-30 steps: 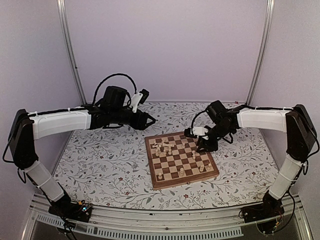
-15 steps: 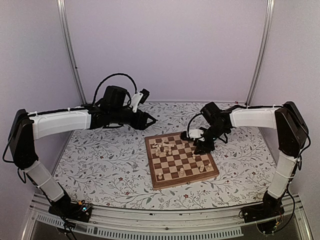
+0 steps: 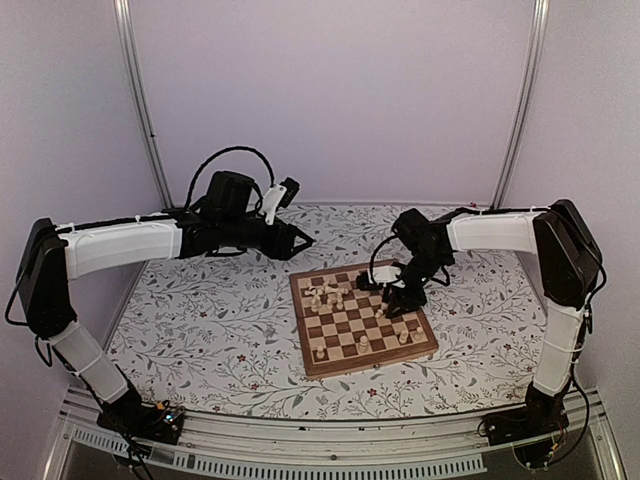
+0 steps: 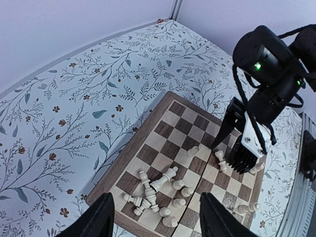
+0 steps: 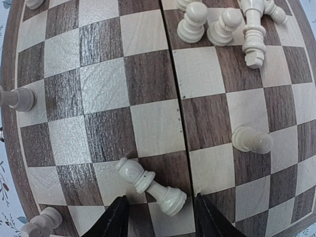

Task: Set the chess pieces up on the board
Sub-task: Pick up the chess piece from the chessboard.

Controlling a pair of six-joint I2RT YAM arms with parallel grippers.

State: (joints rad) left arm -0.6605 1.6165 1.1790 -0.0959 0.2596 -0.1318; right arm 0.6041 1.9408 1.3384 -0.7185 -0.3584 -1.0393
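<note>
One board (image 3: 362, 320) lies near the middle of the table (image 3: 200, 330), turned a little. On it are pale pieces (image 4: 164, 178), all one colour. About sixteen can be made out, but several overlap, so an exact count cannot be told. Some six or seven lie tumbled in a heap toward the board's far-left corner. Four stand singly along its near edge and near-right corner. The others are scattered over the middle and right-hand squares.

The right gripper (image 5: 160, 197) hangs low over the far-right part of the board, jaws apart, holding nothing. A lying piece (image 5: 150, 185) rests on its side just ahead of its fingers (image 5: 116, 222), beside the board's centre seam. Whether a finger touches it cannot be told. One pawn (image 5: 252, 140) stands near it.

The left gripper (image 4: 155, 197) is held above the table beyond the board's far-left corner, jaws wide and empty, well apart from the pieces.
</note>
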